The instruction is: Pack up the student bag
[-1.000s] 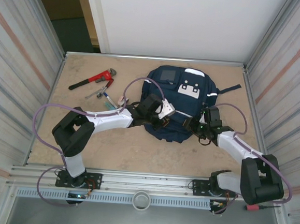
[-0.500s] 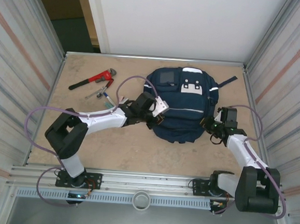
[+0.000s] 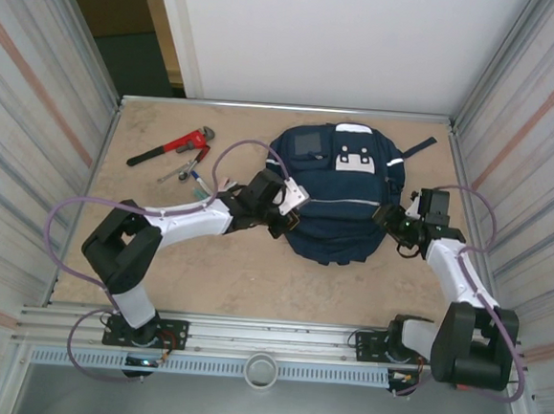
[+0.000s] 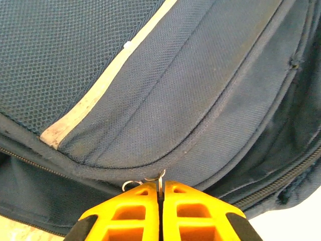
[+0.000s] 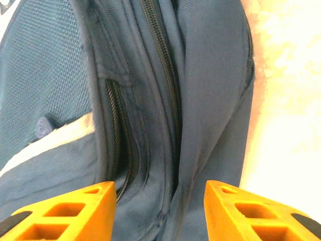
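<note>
The student bag (image 3: 341, 188), a large navy-blue backpack with white patches and thin stripes, lies flat in the middle of the table. My left gripper (image 3: 290, 208) sits at its left side. In the left wrist view the orange fingers (image 4: 135, 211) are pressed together on a small metal zipper ring (image 4: 160, 176) at a seam of the student bag (image 4: 190, 85). My right gripper (image 3: 393, 222) is at the bag's right edge. Its jaws stand apart in the right wrist view (image 5: 160, 203), with the zippered side folds of the bag (image 5: 165, 100) between and beyond them.
A red pipe wrench (image 3: 172, 147) and a few pens and small tools (image 3: 191, 175) lie on the table to the left of the bag. Metal walls close in both sides. Bare tabletop (image 3: 252, 282) spreads in front of the bag.
The lower part of the bag has shifted to the right and now lies straighter. The right gripper has moved out to the bag's right edge. The left gripper has drawn slightly left, still on the bag.
</note>
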Tool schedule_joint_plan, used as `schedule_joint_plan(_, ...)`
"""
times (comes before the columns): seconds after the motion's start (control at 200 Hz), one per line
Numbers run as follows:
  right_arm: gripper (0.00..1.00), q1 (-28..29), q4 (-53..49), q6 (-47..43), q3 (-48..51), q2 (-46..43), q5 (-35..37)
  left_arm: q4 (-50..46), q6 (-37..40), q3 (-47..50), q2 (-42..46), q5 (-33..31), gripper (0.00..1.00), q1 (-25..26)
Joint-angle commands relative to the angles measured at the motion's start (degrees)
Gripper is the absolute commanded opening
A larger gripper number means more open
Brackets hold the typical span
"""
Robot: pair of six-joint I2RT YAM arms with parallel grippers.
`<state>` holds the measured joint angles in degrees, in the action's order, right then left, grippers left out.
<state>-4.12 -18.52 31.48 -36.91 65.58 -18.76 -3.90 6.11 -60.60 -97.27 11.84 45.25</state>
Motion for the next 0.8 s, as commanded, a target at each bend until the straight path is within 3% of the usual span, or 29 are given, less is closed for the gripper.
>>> schedule_joint_plan(0.0, 0.59, 1.5, -1.7, 2.3, 4.5, -5.2, 0.1, 1.9, -1.4, -2.3, 0.5, 4.2, 0.00, 1.5)
schedule_joint_plan(0.135, 0.67, 6.3, 4.0, 8.4, 9.5, -7.0, -0.8, 1.5, -1.3, -3.3, 0.0, 4.5, 0.00, 2.2)
schedule_joint_plan(0.296, 0.65, 12.7, 7.0, 9.8, 8.1, -2.8, 4.6, 1.2, -0.9, -3.2, 0.3, 3.3, 0.00, 2.3)
schedule_joint_plan(0.451, 0.22, 9.0, 7.1, 7.6, 8.1, -1.1, 5.2, 0.1, 0.7, -2.6, 0.8, -0.1, 0.00, 2.1)
schedule_joint_plan(0.546, 0.05, 4.5, 6.9, 6.5, 8.8, -2.9, 4.0, -1.4, 2.3, -2.1, 1.4, -2.5, 0.00, 1.1)
schedule_joint_plan(0.606, 0.00, 2.7, 6.3, 5.8, 9.2, -4.4, 3.8, -1.6, 3.8, -1.4, 1.8, -4.0, 0.00, -0.1)
schedule_joint_plan(0.797, 0.00, 1.1, 4.7, 2.9, 8.5, -5.1, 2.1, -1.6, 5.3, -1.9, 0.1, -4.2, 0.00, -5.4)
